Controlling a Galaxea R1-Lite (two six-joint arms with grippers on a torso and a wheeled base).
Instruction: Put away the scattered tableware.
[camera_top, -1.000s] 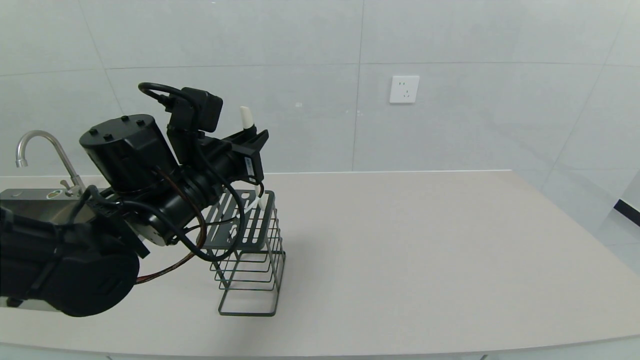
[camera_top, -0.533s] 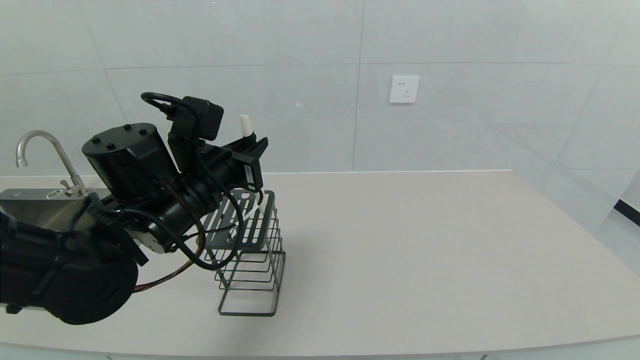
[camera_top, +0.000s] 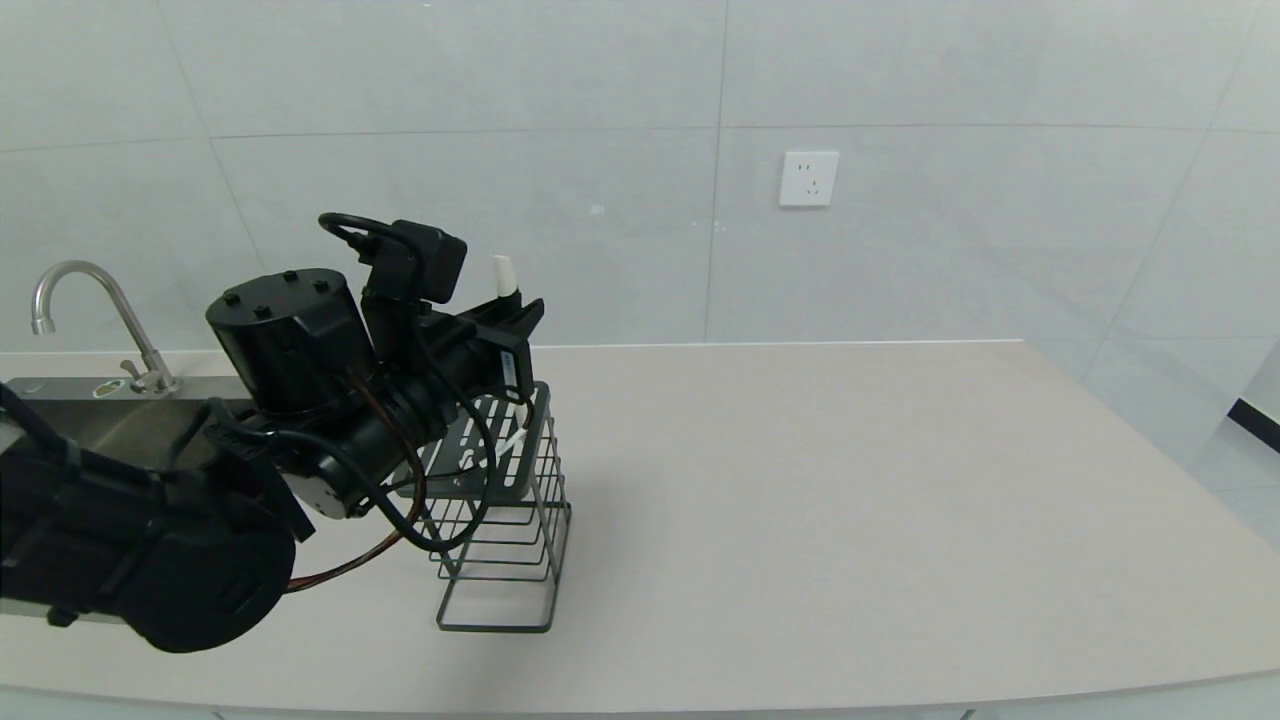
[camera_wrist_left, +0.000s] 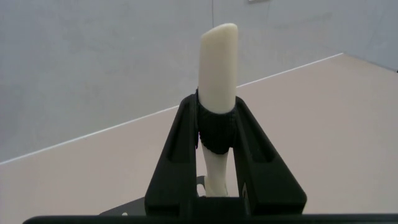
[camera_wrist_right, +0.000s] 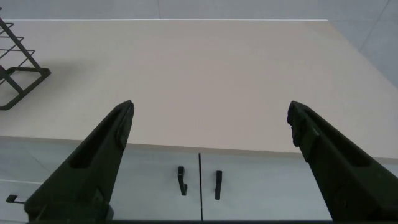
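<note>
Just right of the tap (camera_top: 75, 300), the left pincer (camera_top: 512, 318) hangs above the wire rack (camera_top: 500, 545), clamped tight on the shaft of a white utensil (camera_wrist_left: 217, 68). The utensil stands nearly upright, its blunt upper end poking out above the pincer and its lower end down at the rack's slotted top (camera_top: 537, 410). Whether the tip has entered a slot or only rests on the plate cannot be told. The step in hand looks like seating the utensil in the rack, and it calls for a straight, slow descent with the shaft kept vertical. If the tip catches a slot edge, the light rack could tip or skid on the surface (camera_top: 850, 480). The grip should loosen only once the lower end is well inside, so the utensil drops a little rather than topples. Farther right, the right pincer (camera_wrist_right: 210, 112) hangs spread wide with nothing in it, over the surface's front edge.
</note>
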